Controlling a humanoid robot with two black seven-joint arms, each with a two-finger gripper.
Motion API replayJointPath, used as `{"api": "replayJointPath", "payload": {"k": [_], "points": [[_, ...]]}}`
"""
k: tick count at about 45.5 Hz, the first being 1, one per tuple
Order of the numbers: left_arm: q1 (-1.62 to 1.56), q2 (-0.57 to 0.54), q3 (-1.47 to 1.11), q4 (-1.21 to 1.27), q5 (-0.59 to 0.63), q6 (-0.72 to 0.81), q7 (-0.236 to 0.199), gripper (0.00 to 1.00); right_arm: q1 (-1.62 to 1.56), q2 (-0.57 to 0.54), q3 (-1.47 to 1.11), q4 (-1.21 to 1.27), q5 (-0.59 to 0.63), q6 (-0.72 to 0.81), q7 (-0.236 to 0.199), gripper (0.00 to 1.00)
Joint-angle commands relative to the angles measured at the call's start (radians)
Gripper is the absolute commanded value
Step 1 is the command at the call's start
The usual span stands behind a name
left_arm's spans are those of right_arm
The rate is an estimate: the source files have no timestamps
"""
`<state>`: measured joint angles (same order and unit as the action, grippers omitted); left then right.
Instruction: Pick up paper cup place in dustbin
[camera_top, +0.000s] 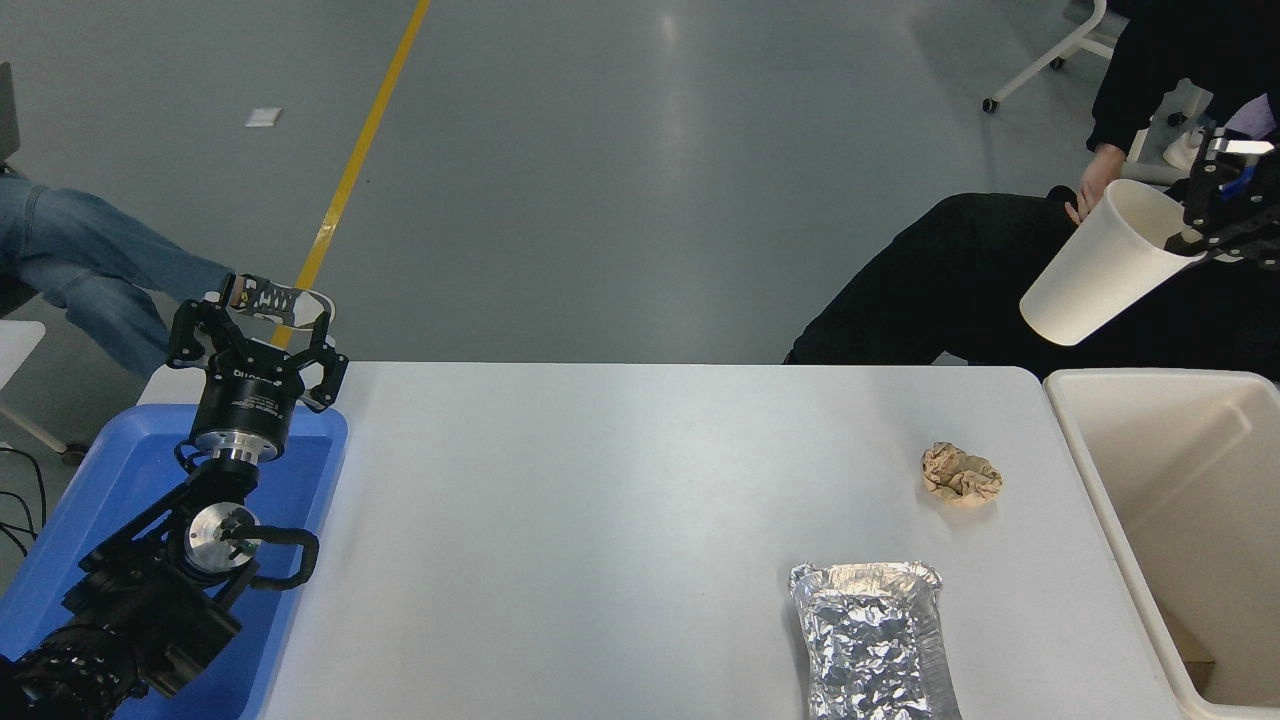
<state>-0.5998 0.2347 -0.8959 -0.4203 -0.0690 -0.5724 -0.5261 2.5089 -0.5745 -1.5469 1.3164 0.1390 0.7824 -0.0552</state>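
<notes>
**Cup held high at the right edge, clear of the table**

Right hand, black, enters from the picture's right edge, upper part. Closed on the rim of the plain off-white tapered paper cup; one finger reaches inside the mouth. Cup tilted, mouth up and to the right, base pointing down-left. In the picture it sits above the far-left corner of the large cream rectangular plastic dustbin; not touching bin or table.

Dustbin stands at the right end of the white table, its rim against the table's edge. Something brown shows low inside; too little of it is seen to tell what.

On the table: crumpled brown paper ball near the right end; silver foil container closer to the camera, at the bottom edge. The two lie apart.

Left hand, black, fingers spread wide and empty, stands at lower left over the blue plastic tray.

A seated person in black clothing is behind the cup, beyond the far side.
</notes>
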Motion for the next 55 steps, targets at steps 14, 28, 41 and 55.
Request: {"api": "replayJointPath", "payload": {"k": [14,28,41,55], "points": [[0.0,0.0,0.0,0.0,0.0,0.0,0.0,0.99,0.007,-0.103,-0.088,-0.013,0.022,0.003,-0.005,0.0],[0.0,0.0,0.0,0.0,0.0,0.0,0.0,0.99,-0.286,-0.242,-0.096,-0.08,0.021,-0.435,-0.003,0.0],[0.0,0.0,0.002,0.0,-0.002,0.0,0.0,0.99,-0.861,-0.239,0.171,-0.385,0.021,-0.568,-0.002,0.0],[0.0,0.0,0.002,0.0,0.0,0.0,0.0,0.99,-1.4,-0.168,0.622,-0.825,-0.082,-0.571,-0.009,0.0]]}}
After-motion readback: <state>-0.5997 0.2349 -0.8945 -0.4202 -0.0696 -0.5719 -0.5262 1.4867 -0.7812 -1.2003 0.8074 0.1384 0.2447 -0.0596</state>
